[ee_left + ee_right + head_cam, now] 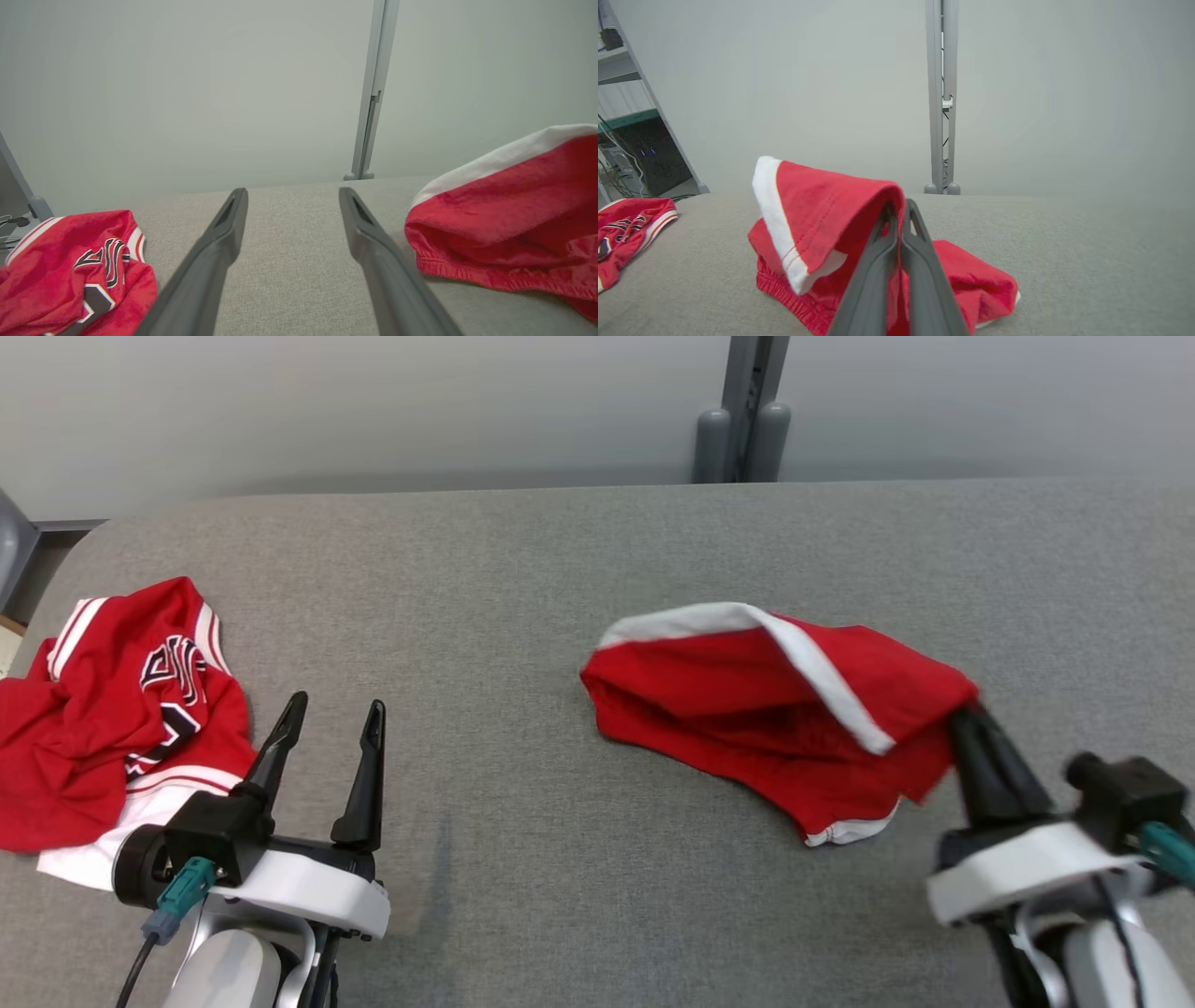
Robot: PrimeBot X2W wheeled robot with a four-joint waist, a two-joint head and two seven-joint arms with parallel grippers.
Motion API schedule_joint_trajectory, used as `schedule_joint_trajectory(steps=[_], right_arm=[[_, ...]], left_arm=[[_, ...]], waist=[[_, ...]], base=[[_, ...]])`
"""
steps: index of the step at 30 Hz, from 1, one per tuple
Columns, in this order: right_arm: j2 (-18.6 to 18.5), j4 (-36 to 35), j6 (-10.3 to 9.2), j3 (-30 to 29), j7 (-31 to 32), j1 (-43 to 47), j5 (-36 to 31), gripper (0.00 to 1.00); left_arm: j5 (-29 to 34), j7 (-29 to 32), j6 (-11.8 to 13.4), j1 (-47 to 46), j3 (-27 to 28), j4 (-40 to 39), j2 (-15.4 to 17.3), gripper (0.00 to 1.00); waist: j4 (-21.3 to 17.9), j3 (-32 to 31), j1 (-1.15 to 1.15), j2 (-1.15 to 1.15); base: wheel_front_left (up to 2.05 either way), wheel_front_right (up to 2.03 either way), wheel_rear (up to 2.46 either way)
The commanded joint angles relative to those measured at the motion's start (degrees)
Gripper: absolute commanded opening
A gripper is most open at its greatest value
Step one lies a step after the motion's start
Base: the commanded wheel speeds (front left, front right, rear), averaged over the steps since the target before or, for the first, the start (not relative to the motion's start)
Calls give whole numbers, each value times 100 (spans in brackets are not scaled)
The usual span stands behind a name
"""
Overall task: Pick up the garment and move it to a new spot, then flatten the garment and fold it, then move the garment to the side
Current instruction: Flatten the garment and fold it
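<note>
Seen from the head camera, the right end effector (966,717) is clamped on the right edge of the red garment (747,709), a pair of white-trimmed shorts lying right of centre on the grey desk (523,569), one white-banded flap raised and draped over the rest. At the near left, the left end effector (336,702) hovers with its fingers apart, holding nothing, just beside a crumpled red jersey (103,709) at the desk's left edge. From the left wrist, the two spread fingers frame bare desk, with the jersey (70,261) to the left, the garment (504,210) to the right and a grey post (373,93) beyond the far edge. From the right wrist, the fingers (920,261) press together on a fold of red cloth, that part held up off the desk while the elastic waistband rests on the surface
</note>
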Motion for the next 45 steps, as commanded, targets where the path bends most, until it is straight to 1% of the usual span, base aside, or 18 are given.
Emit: schedule_joint_trajectory(steps=[1, 5, 9, 12, 16, 18, 19, 20, 21, 22, 27, 31, 35, 38, 45], right_arm=[[-29, -70, 1, -311, 87, 210, 7, 0], [-28, 27, 1, -1048, 245, 591, 100, 0], [-27, 536, 1, -1528, 288, 793, 213, 0], [-27, 1061, 1, -1680, 198, 785, 350, 0], [-29, 1749, 1, -1729, -33, 575, 413, 0], [-32, 1997, 1, -1714, -153, 451, 434, 0], [-32, 1997, 1, -1714, -153, 451, 434, 0], [-32, 2061, 1, -1687, -224, 387, 439, 19], [-31, 2106, 1, -1665, -283, 341, 421, 87], [-32, 2131, 1, -1658, -337, 304, 379, 100], [-31, 1881, 1, -1720, -512, 179, 163, 100], [-28, 1303, 1, -1755, -569, 165, -9, 100], [-28, 685, 1, -1564, -482, 287, -138, 100], [-29, 211, 1, -1280, -335, 494, -198, 100], [-30, -309, 1, -1016, -123, 992, -120, 100]], left_arm=[[27, 5, -24, 18, -12, -41, 44, 100], [46, 50, -3, -6, -66, -137, 50, 100], [42, 72, 25, -26, -89, -205, 64, 100], [44, 86, 47, -20, -112, -224, 79, 100], [33, 97, 50, -24, -142, -230, 73, 100], [18, 98, 49, -20, -157, -226, 68, 100], [18, 98, 49, -20, -157, -226, 68, 100], [13, 100, 53, -9, -166, -224, 66, 100], [4, 100, 58, 3, -167, -222, 67, 100], [-4, 100, 61, 18, -173, -223, 64, 100], [-52, 90, 85, 97, -190, -206, 47, 100], [-91, 71, 124, 179, -157, -226, 39, 100], [-108, 58, 167, 229, -124, -265, 58, 100], [-118, 40, 207, 354, -115, -292, 66, 100], [-174, 20, 282, 644, -103, -372, 35, 100]], waist=[[-57, 8, 0, 0], [-108, 22, 0, 0], [-134, 60, 0, 0], [-141, 99, 0, 0], [-145, 139, 0, 0], [-149, 147, 0, 0], [-149, 147, 0, 0], [-151, 145, 0, 0], [-154, 142, 0, 0], [-157, 138, 0, 0], [-174, 76, 0, 0], [-191, 42, 0, 0], [-203, -20, 0, 0], [-192, -127, 0, 0], [-194, -332, 0, 0]], base=[[0, 0, 0], [0, 0, 0], [0, 0, 0], [0, 0, 0], [0, 0, 0], [0, 0, 0], [0, 0, 0], [0, 0, 0], [0, 0, 0], [0, 0, 0], [0, 0, 0], [0, 0, 0], [0, 0, 0], [0, 0, 0], [0, 0, 0]])
